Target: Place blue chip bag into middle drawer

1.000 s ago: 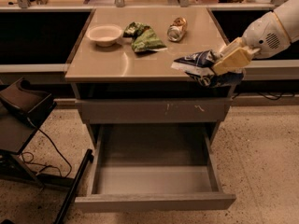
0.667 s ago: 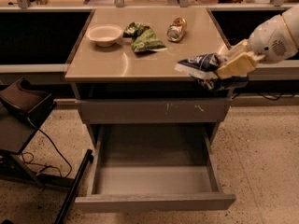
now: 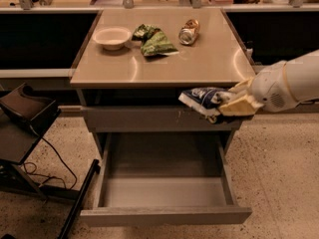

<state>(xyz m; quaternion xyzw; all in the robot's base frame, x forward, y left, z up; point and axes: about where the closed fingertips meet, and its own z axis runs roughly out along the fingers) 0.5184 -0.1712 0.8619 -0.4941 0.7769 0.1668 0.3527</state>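
The blue chip bag (image 3: pixel 202 98) is dark blue and white and hangs in the air just off the front right edge of the tabletop. My gripper (image 3: pixel 230 103) is shut on its right end, its cream fingers (image 3: pixel 237 106) wrapped around the foil. The white arm reaches in from the right. The middle drawer (image 3: pixel 164 192) stands pulled out below, its grey floor bare. The bag is above the drawer's back right part, level with the closed drawer front above it.
On the tabletop (image 3: pixel 199 63) sit a white bowl (image 3: pixel 112 37), a green chip bag (image 3: pixel 153 40) and a gold-brown can (image 3: pixel 189 32). A closed drawer front with small scuff marks (image 3: pixel 149 118) is above the open drawer. A dark chair (image 3: pixel 25 113) and cables are at the left.
My gripper has carried the blue chip bag off the tabletop's right side, forward and down in front of the table, above the open drawer. The camera view has not shifted.
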